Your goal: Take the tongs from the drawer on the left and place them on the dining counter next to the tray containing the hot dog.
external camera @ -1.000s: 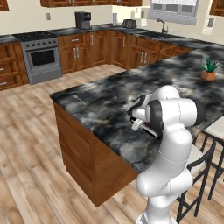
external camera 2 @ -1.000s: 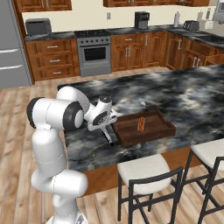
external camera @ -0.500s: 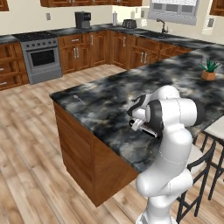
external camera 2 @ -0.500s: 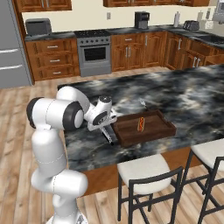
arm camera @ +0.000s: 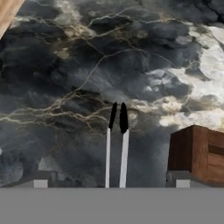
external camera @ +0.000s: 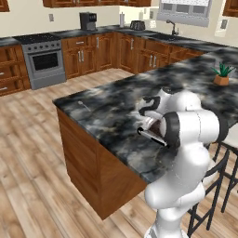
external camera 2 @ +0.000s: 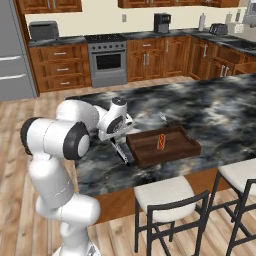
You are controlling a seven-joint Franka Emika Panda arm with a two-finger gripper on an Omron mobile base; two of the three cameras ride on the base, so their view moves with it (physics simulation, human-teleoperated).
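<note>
My fingers (arm camera: pixel 111 186) stand spread wide, gripping nothing, over the tongs (arm camera: pixel 116 144) lying flat on the dining counter (arm camera: pixel 65 65) just beside the tray (arm camera: pixel 197 153); they look light, stiff and slick, best pinched mid-shaft across both arms.

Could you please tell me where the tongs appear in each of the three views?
Left base view: tongs at centre, by the arm's wrist.
Right base view: left of centre, lying beside the tray.
Hand view: bottom centre, the tray's corner to their right.
</note>
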